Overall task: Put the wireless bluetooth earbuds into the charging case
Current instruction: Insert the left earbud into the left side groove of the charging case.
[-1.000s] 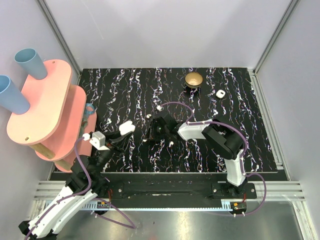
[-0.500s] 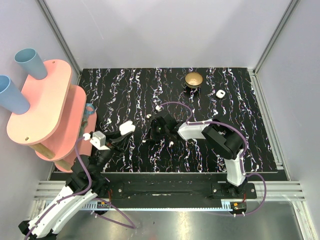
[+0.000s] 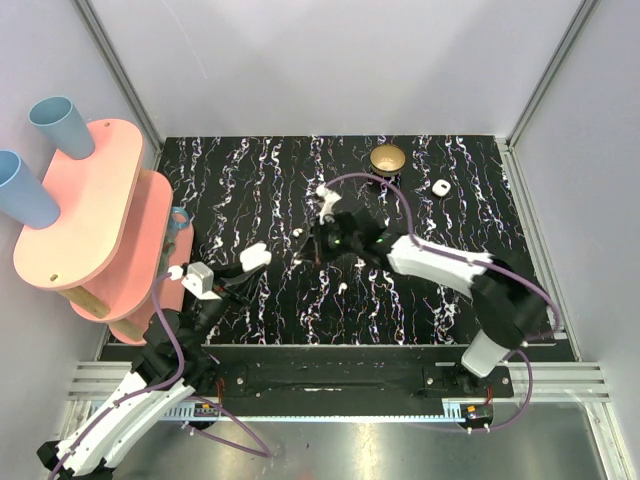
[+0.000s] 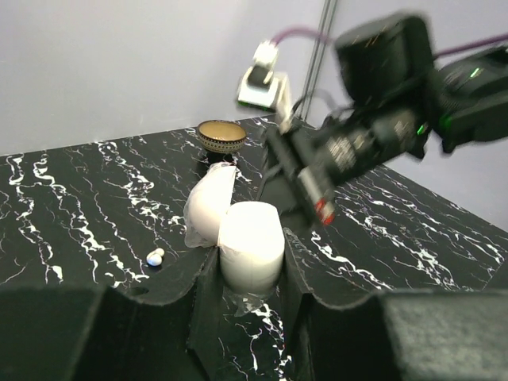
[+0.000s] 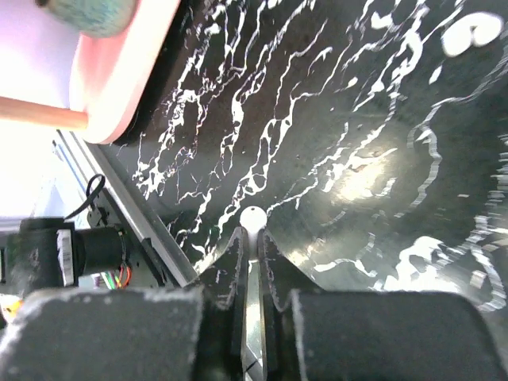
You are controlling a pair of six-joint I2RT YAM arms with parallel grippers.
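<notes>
My left gripper (image 3: pixel 245 268) is shut on the open white charging case (image 3: pixel 254 254) and holds it well above the black marbled table. In the left wrist view the case body (image 4: pixel 252 242) sits between the fingers (image 4: pixel 198 294), with its lid (image 4: pixel 208 202) tipped back to the left. In the top view one earbud (image 4: pixel 155 256) lies on the table just right of the case. My right gripper (image 3: pixel 308 245) is shut on a tiny white earbud (image 5: pixel 252 216) at its fingertips, above the table and right of the case. Another earbud (image 3: pixel 343 286) lies on the table under the right arm.
A pink two-tier shelf (image 3: pixel 90 220) with blue cups (image 3: pixel 60 125) stands at the left edge. A gold dish (image 3: pixel 387 158) on a black base and a small white piece (image 3: pixel 438 186) sit at the back. A metal rail (image 3: pixel 330 375) runs along the near edge.
The right arm has stretched out and its gripper has moved toward the back, away from the near edge. The left arm and the case have not moved. The earbud under the right arm has stayed.
</notes>
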